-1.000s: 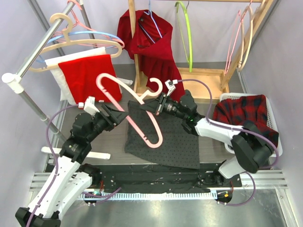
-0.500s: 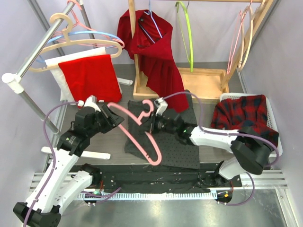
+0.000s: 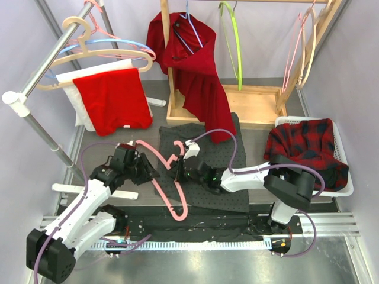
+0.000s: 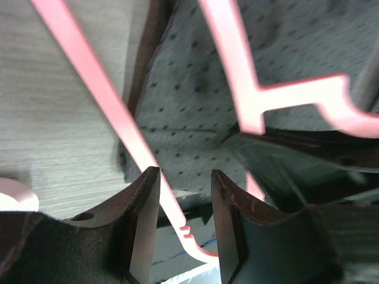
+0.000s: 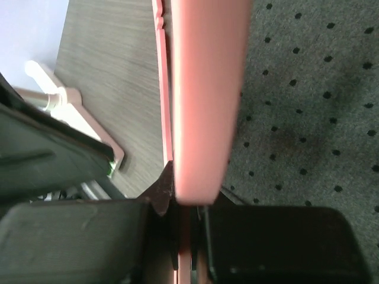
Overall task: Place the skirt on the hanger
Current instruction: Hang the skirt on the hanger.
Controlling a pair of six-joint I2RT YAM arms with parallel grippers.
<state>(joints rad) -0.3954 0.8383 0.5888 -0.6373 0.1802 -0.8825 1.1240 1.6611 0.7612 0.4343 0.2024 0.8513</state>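
Note:
The dark grey dotted skirt (image 3: 207, 171) lies flat on the table in front of the arms. A pink hanger (image 3: 161, 184) hangs low over its left edge, hook pointing away. My right gripper (image 3: 179, 169) is shut on the hanger (image 5: 207, 89) near its neck, just over the skirt (image 5: 296, 118). My left gripper (image 3: 151, 172) is at the hanger's left arm. In the left wrist view its jaws (image 4: 185, 177) stand open, and the thin pink hanger bar (image 4: 89, 71) passes between them with a gap on each side, above the skirt (image 4: 189, 106).
A metal rail at the left carries hangers and a red and white cloth (image 3: 112, 100). A wooden frame (image 3: 254, 103) at the back holds a red garment (image 3: 198, 83). A white basket (image 3: 346, 177) of plaid cloth stands at the right. The rail's white foot (image 3: 95, 192) lies beside my left arm.
Both arms have brought the hanger down and toward the near left, from above the skirt to its left edge. The left jaws have narrowed round the hanger's bar.

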